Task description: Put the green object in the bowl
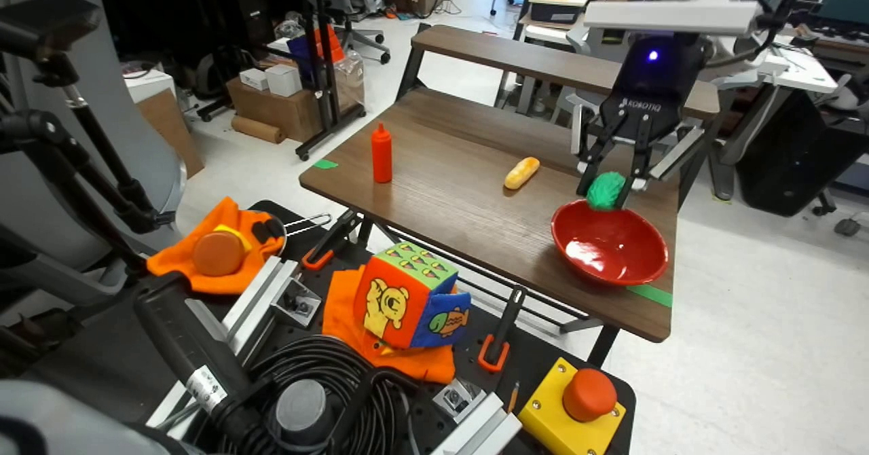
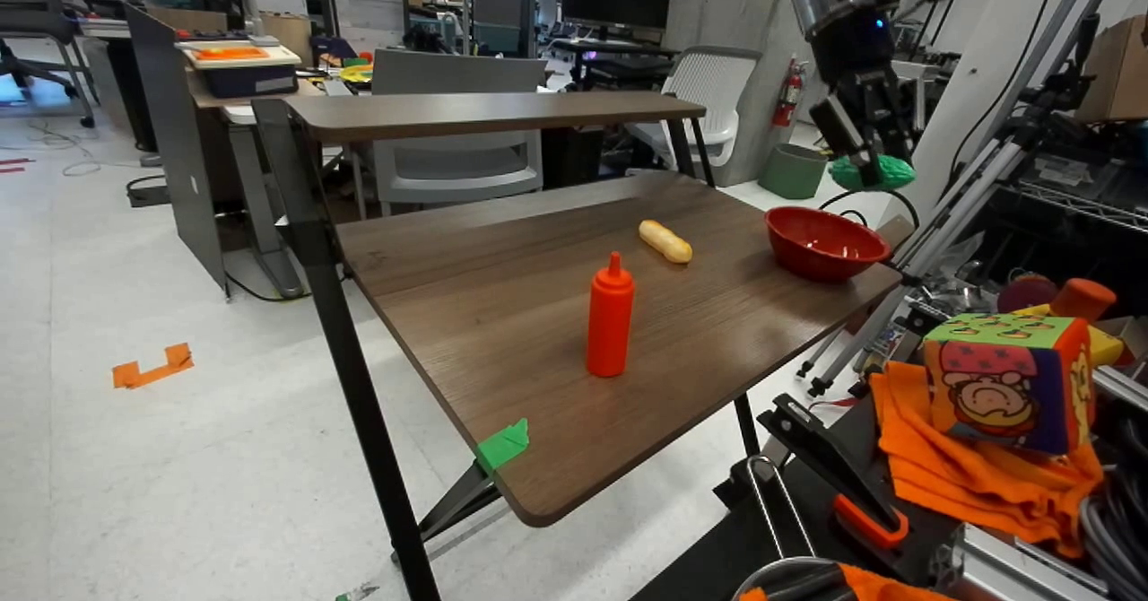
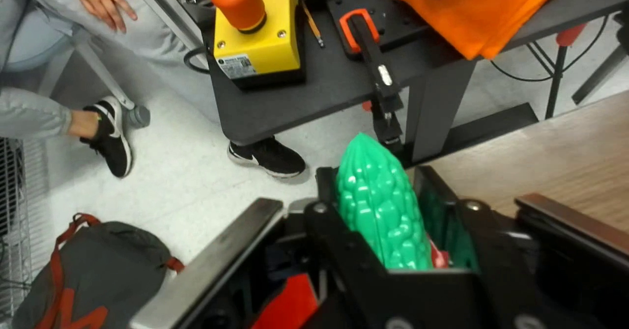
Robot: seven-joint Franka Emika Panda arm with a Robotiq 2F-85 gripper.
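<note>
Hovering above the red bowl, tool clamped on the bumpy green object

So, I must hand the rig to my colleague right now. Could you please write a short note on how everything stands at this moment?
Claw: closed on the green object, holding it up in the air.
Green object: higher than the bowl; a gap shows between them in an exterior view. Whether it is fully over the opening, I cannot tell.
Bowl: on the table, open side up.
Done: object gripped and off the table.
Left: probably centre it over the bowl, lower, release, back away.
</note>
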